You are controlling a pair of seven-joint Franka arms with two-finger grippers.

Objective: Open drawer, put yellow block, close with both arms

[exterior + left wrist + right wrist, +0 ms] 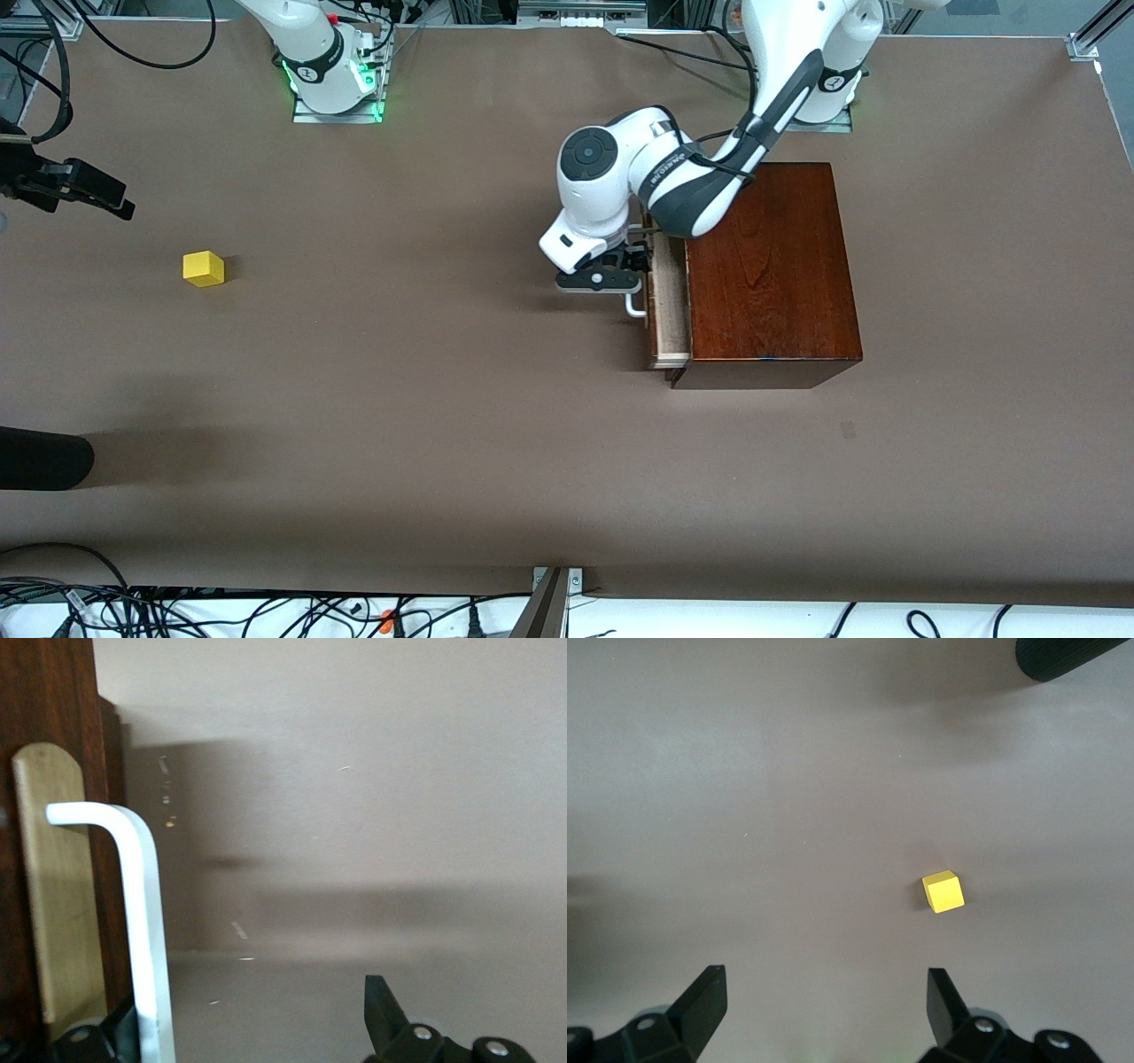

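Note:
The dark-brown wooden box (771, 266) stands toward the left arm's end of the table. Its drawer (671, 306) is pulled out a little and shows a strip of pale tray. My left gripper (631, 262) is open at the drawer front. The white handle (634, 306) also shows in the left wrist view (142, 921), between the fingers and close against one of them. The yellow block (204, 268) lies on the table toward the right arm's end. My right gripper (84, 188) hangs open and empty over the table beside the block, which also shows in the right wrist view (943, 891).
A black rounded object (40, 459) reaches in at the right arm's end, nearer the front camera than the block; it also shows in the right wrist view (1076, 656). The brown table (425, 372) spreads wide between block and box. Cables lie along the front edge.

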